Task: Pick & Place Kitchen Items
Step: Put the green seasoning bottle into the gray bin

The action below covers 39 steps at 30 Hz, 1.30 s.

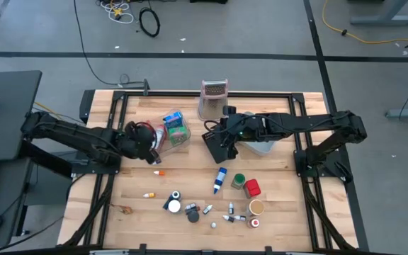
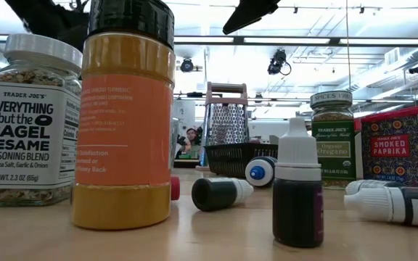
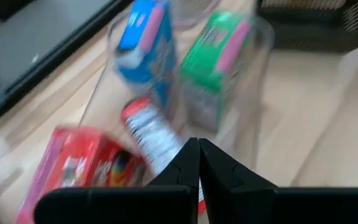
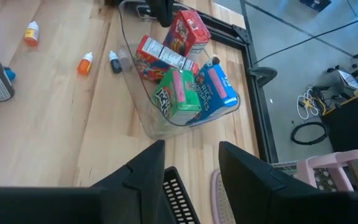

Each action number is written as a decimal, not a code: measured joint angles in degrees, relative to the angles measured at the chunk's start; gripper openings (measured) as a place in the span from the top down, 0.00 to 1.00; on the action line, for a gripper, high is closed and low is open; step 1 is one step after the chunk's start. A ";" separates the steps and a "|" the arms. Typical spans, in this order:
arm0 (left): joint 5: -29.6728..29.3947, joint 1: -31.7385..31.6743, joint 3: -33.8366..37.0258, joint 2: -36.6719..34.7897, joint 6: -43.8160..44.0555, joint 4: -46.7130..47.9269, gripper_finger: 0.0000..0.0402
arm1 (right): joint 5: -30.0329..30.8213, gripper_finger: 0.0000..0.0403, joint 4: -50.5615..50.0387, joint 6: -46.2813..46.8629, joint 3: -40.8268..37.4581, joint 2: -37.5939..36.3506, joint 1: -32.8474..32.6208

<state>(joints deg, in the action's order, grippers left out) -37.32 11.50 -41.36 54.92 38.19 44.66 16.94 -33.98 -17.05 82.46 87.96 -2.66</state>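
Inside the clear plastic tray [image 4: 166, 121] four small packets are showing in the right wrist view: two red cartons [image 4: 188, 29], one green packet [image 4: 178, 93] and one blue packet [image 4: 216, 90], all leaning against each other. Just beside the tray on the wooden bench [image 1: 190, 177], two orange-bodied dropper vials [image 4: 86, 63] and one dark blue-bodied vial [image 4: 114, 61] are lying apart from one another.

Both arms are reaching toward the bench's middle. Over the tray's end, the left gripper [image 3: 197, 163] is hovering with its jaws pressed together. Near the black mesh basket [image 1: 217, 145], the right gripper [image 4: 191, 155] is hanging with its jaws spread and holding nothing.

At table height, two spice jars are standing close to the camera: a glass jar with a white lid [image 2: 31, 119] reading "TRADER JOE'S EVERYTHING but the BAGEL SESAME SEASONING BLEND", and an orange-labelled bottle with a black cap [image 2: 125, 116] whose print is too small to read. Farther off, a green-labelled jar [image 2: 332, 138] is showing "SPICES" and "Organic Oregano", and a red tin [image 2: 399, 145] is reading "TRADER JOE'S SMOKED PAPRIKA". One dark dropper bottle with a white cap [image 2: 297, 185] is standing upright, while another dark vial [image 2: 220, 194] is lying on its side.
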 joint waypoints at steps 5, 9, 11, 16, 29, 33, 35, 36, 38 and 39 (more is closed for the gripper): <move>2.29 1.66 0.00 0.07 -8.30 -9.10 0.98 | -4.01 0.60 -0.93 0.04 0.00 0.00 0.00; 2.40 2.35 0.00 0.15 -14.01 -17.24 0.94 | -10.63 0.60 -1.36 3.78 0.00 0.00 -0.07; 2.64 2.39 0.00 0.17 -16.73 -19.75 0.91 | -11.88 0.60 -2.71 7.77 0.00 0.00 -0.09; 2.93 2.39 0.00 0.17 -20.01 -21.63 0.84 | -11.80 0.60 -7.17 15.98 -1.45 -0.13 -0.61; 1.95 2.32 0.00 0.20 -20.07 -21.42 0.78 | -11.88 0.60 -8.69 27.05 -11.10 -0.89 -8.76; 1.95 2.32 0.00 0.20 -20.06 -21.39 0.78 | -11.82 0.60 -8.47 32.16 -13.45 -2.80 -11.42; 1.95 2.32 0.00 0.20 -20.01 -21.37 0.78 | -10.22 0.60 -7.99 34.45 -15.01 -4.38 -13.08; 1.95 2.32 0.00 0.20 -19.95 -21.37 0.78 | -8.67 0.60 -7.11 35.65 -16.16 -5.29 -13.88; 1.95 2.32 0.00 0.20 -19.52 -21.41 0.78 | -4.88 0.60 -5.63 38.07 -19.19 -7.34 -15.33; 1.96 2.32 0.00 0.20 -19.35 -21.40 0.78 | -3.17 0.60 -4.50 38.82 -21.13 -8.36 -16.06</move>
<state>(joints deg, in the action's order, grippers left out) -35.36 13.82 -41.36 55.11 18.84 23.26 13.77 -38.49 21.76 61.33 79.60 -18.71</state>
